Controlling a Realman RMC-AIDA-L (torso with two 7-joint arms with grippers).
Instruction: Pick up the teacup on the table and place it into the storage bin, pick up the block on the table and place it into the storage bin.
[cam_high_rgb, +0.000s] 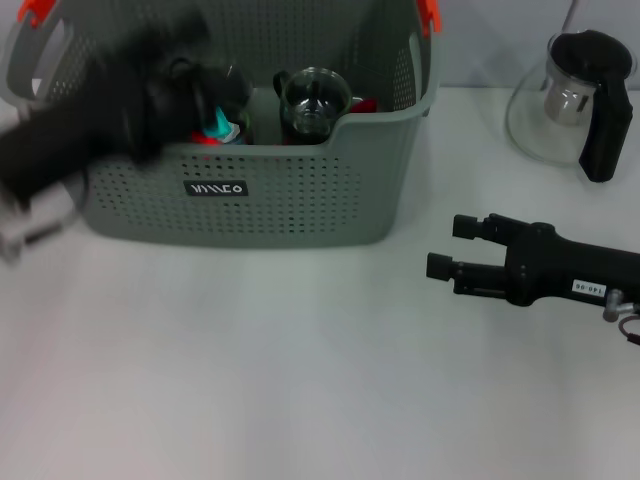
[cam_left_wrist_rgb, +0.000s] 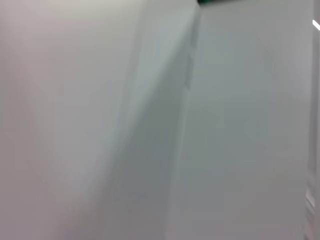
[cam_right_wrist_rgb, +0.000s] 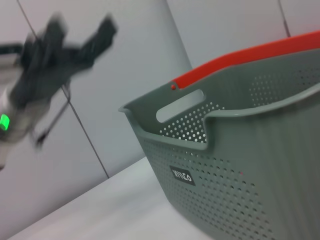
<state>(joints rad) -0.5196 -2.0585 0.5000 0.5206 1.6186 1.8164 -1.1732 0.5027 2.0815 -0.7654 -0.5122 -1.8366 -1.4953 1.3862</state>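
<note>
The grey storage bin (cam_high_rgb: 300, 200) stands at the back middle of the table, and its wall and handle also show in the right wrist view (cam_right_wrist_rgb: 240, 165). Inside it sits a glass teacup (cam_high_rgb: 314, 102) with a red piece (cam_high_rgb: 363, 104) beside it. A small teal and red block (cam_high_rgb: 219, 129) lies in the bin's left part. My left gripper (cam_high_rgb: 205, 95) is blurred by motion over the bin's left side. In the right wrist view the left gripper (cam_right_wrist_rgb: 82, 26) has its fingers spread, with nothing between them. My right gripper (cam_high_rgb: 450, 246) rests open over the table at the right, empty.
A glass teapot (cam_high_rgb: 570, 100) with a black handle stands at the back right. Orange-red clips (cam_high_rgb: 429, 14) mark the bin's rim. The left wrist view shows only blurred pale surfaces.
</note>
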